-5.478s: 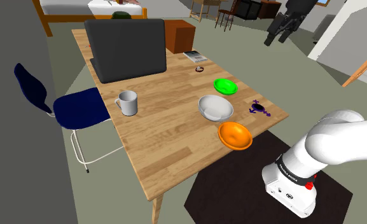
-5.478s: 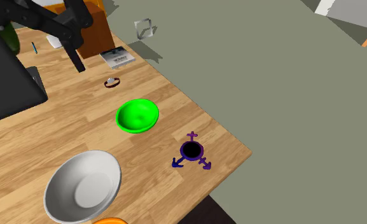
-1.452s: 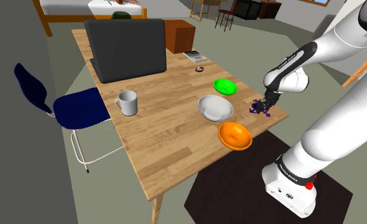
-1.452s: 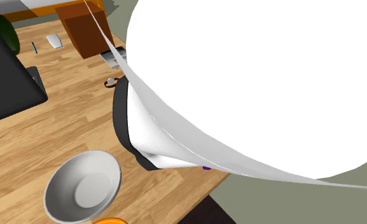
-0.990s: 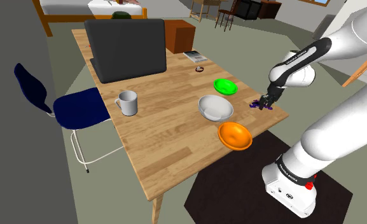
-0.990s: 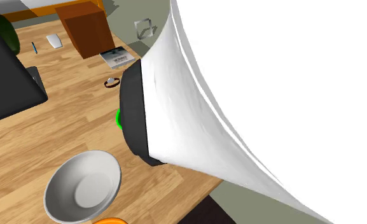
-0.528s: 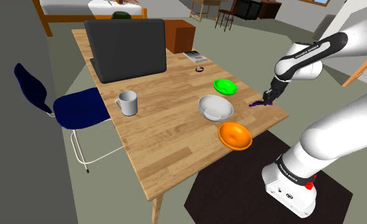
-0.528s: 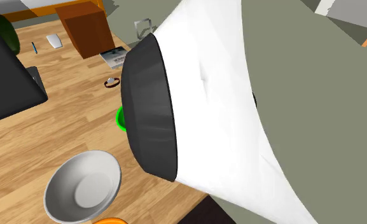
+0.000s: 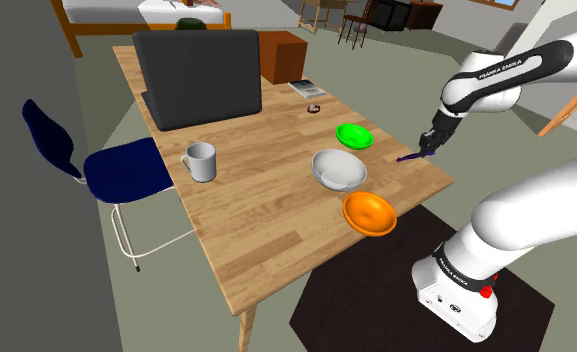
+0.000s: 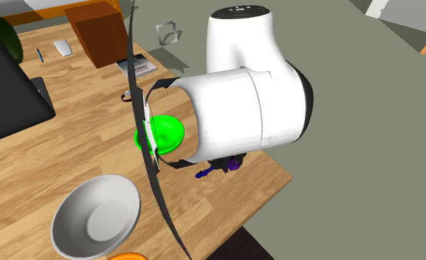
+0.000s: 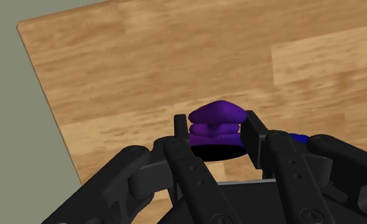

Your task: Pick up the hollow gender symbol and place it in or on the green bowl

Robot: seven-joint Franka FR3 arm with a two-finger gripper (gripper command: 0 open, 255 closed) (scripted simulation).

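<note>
The hollow gender symbol (image 11: 217, 119) is dark purple with blue tips, and my gripper (image 11: 215, 132) is shut on it, one black finger on each side. In the shoulder view the gripper (image 9: 427, 147) hangs above the table's corner nearest the stand, and the symbol (image 9: 410, 157) slants down from it, clear of the wood. The green bowl (image 9: 354, 135) stands on the table a short way toward that view's left of the gripper. In the second exterior view the symbol (image 10: 229, 166) shows under the white arm, just past the green bowl (image 10: 161, 134).
A white bowl (image 9: 338, 169) and an orange bowl (image 9: 369, 213) stand along the table's edge near the stand. Farther off are a mug (image 9: 201, 161), a dark laptop (image 9: 198, 77), a small bracelet (image 10: 130, 94) and a blue chair (image 9: 106, 165). The table edge (image 11: 45, 105) runs close by the gripper.
The gripper shut on the symbol and lifted it off the table, rising toward the shoulder view's upper right. In the second exterior view the arm drew back, uncovering the green bowl.
</note>
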